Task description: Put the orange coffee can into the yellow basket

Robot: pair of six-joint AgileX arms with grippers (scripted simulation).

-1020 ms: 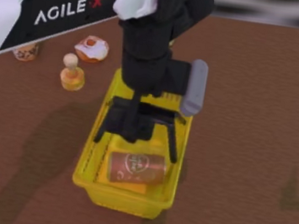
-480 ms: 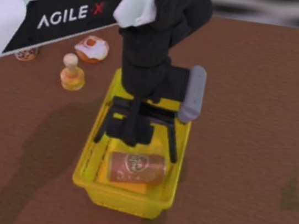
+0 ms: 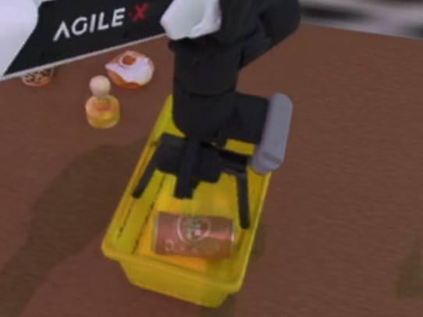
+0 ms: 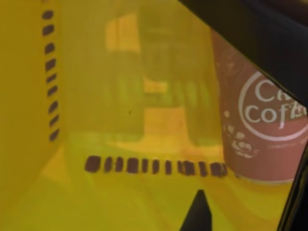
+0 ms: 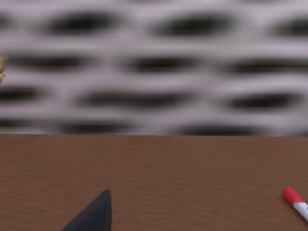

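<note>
Orange coffee can (image 3: 193, 236) lies on its side on the floor of the yellow basket (image 3: 121, 250), toward its 6 o'clock end. At 12 o'clock from the can, I see my left gripper (image 3: 192, 183) hanging over the basket with jaws released, touching nothing. My right arm's wrist view shows only bare table (image 5: 192, 173) and a red marker (image 5: 296, 202); I cannot tell its jaw state.

Seemingly a simulated tabletop: flat brown table (image 3: 355, 147), blurred patterned backdrop (image 5: 154, 67).

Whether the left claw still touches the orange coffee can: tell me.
Apart. The top view shows the left claw above the orange coffee can, yellow basket floor between them.
</note>
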